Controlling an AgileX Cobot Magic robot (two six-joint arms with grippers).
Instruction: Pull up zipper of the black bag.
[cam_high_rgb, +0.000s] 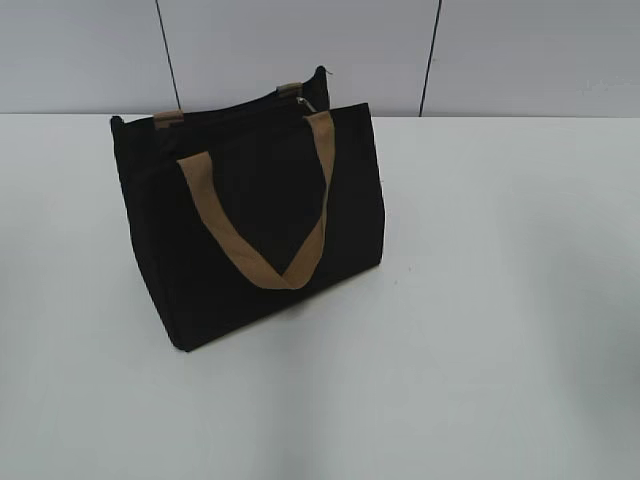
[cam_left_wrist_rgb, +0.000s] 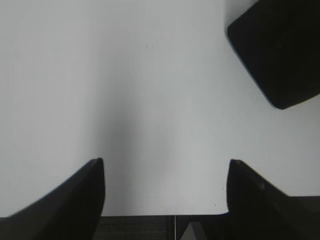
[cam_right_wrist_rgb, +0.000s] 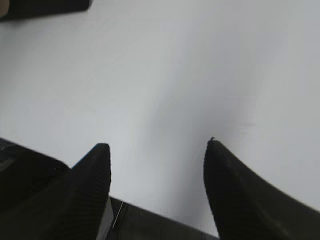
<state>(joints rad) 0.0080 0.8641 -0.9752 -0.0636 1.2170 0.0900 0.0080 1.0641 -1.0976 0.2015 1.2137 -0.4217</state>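
Exterior view shows us the black bag (cam_high_rgb: 250, 220) standing upright on the white counter (cam_high_rgb: 500, 300), left of centre, one tan strap handle (cam_high_rgb: 265, 225) hanging down its front. Along its top edge runs the zipper (cam_high_rgb: 300, 102), a small silvery pull showing at the right end. On our left wrist, the left gripper (cam_left_wrist_rgb: 165, 172) has its fingers (cam_left_wrist_rgb: 85, 195) spread above bare counter, a bag corner at upper right. The right gripper (cam_right_wrist_rgb: 157, 155) likewise has spread fingers (cam_right_wrist_rgb: 235, 185), holding nothing.
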